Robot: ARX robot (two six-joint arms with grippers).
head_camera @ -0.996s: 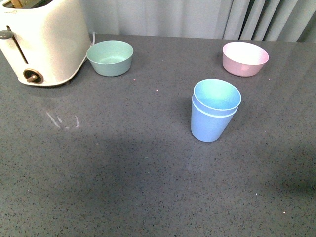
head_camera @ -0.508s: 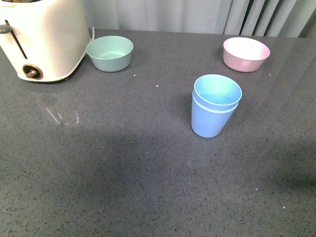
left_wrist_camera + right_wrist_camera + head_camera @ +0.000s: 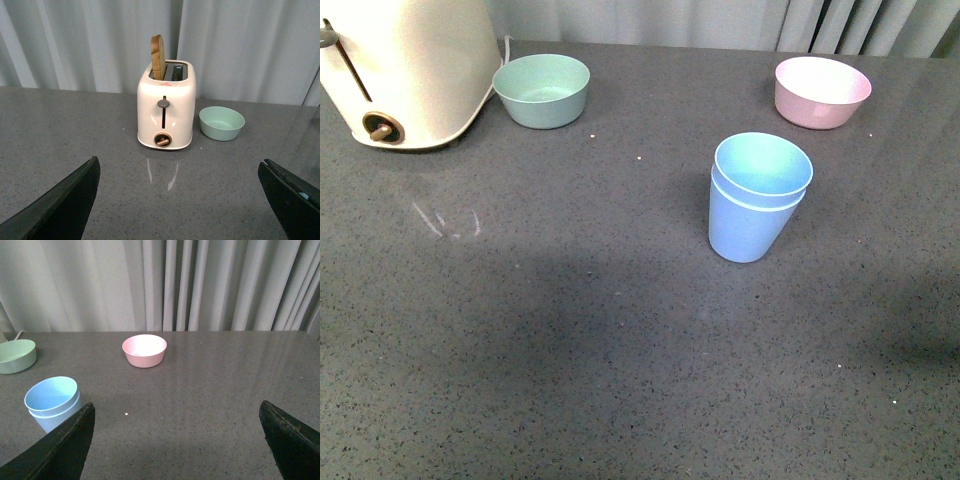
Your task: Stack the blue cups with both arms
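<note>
The two blue cups (image 3: 755, 198) stand nested one inside the other, upright, on the grey table right of centre in the front view. They also show in the right wrist view (image 3: 52, 402), beside one finger. Neither arm shows in the front view. My left gripper (image 3: 185, 200) is open and empty over bare table, facing the toaster. My right gripper (image 3: 182, 440) is open and empty, with the stacked cups just outside its jaws.
A cream toaster (image 3: 405, 70) with a slice of bread (image 3: 158, 57) stands at the back left. A mint-green bowl (image 3: 541, 90) sits beside it. A pink bowl (image 3: 821, 91) sits at the back right. Curtains hang behind the table.
The front view has shifted: cups, bowls and toaster all sit higher in the frame now. The stacked cups keep their place among the bowls and toaster.
</note>
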